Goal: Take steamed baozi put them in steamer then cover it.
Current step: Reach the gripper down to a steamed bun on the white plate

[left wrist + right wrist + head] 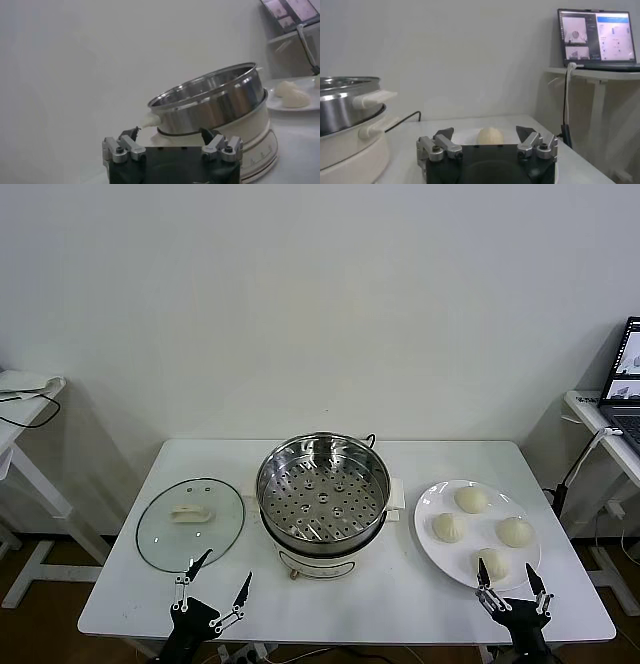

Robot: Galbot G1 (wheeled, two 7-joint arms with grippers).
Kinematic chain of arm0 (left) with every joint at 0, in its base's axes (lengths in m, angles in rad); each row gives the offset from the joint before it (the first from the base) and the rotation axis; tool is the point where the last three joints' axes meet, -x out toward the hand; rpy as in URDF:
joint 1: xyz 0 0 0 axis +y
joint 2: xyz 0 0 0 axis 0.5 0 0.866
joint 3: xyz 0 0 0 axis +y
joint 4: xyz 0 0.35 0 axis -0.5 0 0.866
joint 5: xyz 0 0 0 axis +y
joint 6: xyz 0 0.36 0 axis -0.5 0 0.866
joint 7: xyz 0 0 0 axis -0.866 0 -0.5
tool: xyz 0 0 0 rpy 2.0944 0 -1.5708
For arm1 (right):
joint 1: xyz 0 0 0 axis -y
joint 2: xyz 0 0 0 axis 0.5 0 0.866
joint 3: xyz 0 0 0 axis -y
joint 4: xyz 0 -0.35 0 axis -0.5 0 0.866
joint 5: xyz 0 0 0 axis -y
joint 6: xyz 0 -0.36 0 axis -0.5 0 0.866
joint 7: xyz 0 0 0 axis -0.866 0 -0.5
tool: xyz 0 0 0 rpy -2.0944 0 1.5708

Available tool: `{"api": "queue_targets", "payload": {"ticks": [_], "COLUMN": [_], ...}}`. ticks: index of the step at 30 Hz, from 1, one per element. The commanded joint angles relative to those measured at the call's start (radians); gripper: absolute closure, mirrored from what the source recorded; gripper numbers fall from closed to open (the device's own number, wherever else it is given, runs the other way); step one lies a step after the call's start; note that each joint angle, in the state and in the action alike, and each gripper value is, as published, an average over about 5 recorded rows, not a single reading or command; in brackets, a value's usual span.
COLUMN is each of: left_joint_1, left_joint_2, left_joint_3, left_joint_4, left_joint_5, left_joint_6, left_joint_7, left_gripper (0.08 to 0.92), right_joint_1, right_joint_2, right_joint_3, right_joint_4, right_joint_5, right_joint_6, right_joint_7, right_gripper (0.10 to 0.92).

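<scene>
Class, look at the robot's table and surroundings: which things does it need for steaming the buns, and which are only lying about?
Needed:
four baozi on the white plate
steamer, empty
glass cover, flat on the table
left gripper and right gripper, both open at the near edge

Lying about:
laptop on the side table
cable on the other side table

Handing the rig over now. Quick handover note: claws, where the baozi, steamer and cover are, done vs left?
Left claw: open, empty, at the table's near edge just in front of the cover.
Right claw: open, empty, at the near rim of the white plate, facing the nearest bun.
Baozi: all four on the plate, right of the steamer.
Steamer: table centre, uncovered, perforated tray empty.
Cover: flat on the table, left of the steamer.
Done: nothing yet.
Left: move four baozi into the steamer, then cover it.
</scene>
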Motion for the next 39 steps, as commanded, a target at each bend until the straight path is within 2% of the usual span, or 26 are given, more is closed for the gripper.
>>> {"api": "queue_targets", "payload": {"ticks": [1, 6, 12, 17, 22, 26, 32, 35, 39], "left_joint_1": [0.005, 0.006, -0.003, 0.004, 0.008, 0.012, 0.02, 0.022, 0.022], "left_joint_2": [-0.021, -0.042, -0.071, -0.084, -0.095, -0.096, -0.097, -0.099, -0.102], "left_joint_3": [-0.007, -0.021, -0.049, -0.057, -0.073, -0.084, -0.088, -0.089, -0.094], "left_joint_4": [-0.019, -0.014, -0.012, -0.014, -0.02, -0.019, -0.02, -0.019, -0.019], "left_joint_5": [0.027, 0.044, 0.045, 0.057, 0.052, 0.047, 0.035, 0.033, 0.024], "left_joint_6": [0.004, 0.005, 0.024, 0.025, 0.026, 0.026, 0.036, 0.042, 0.046], "left_joint_7": [-0.032, -0.057, -0.084, -0.088, -0.103, -0.104, -0.106, -0.107, -0.111], "left_gripper": [0.177, 0.177, 0.177, 0.177, 0.177, 0.177, 0.177, 0.177, 0.177], "right_joint_1": [0.088, 0.273, 0.575, 0.856, 1.103, 1.281, 1.628, 1.782, 1.879], "right_joint_2": [-0.045, -0.157, -0.351, -0.485, -0.553, -0.611, -0.63, -0.595, -0.529], "right_joint_3": [0.016, 0.043, -0.013, -0.196, -0.414, -0.598, -0.926, -1.073, -1.158], "right_joint_4": [-0.027, -0.104, -0.319, -0.56, -0.74, -0.834, -1.033, -1.109, -1.167], "right_joint_5": [0.032, 0.137, 0.302, 0.37, 0.367, 0.256, -0.097, -0.254, -0.435], "right_joint_6": [-0.051, -0.153, -0.243, -0.296, -0.388, -0.441, -0.311, -0.256, -0.216], "right_joint_7": [0.011, 0.035, 0.033, -0.106, -0.359, -0.685, -1.314, -1.482, -1.603], "right_gripper": [0.203, 0.203, 0.203, 0.203, 0.203, 0.203, 0.203, 0.203, 0.203]}}
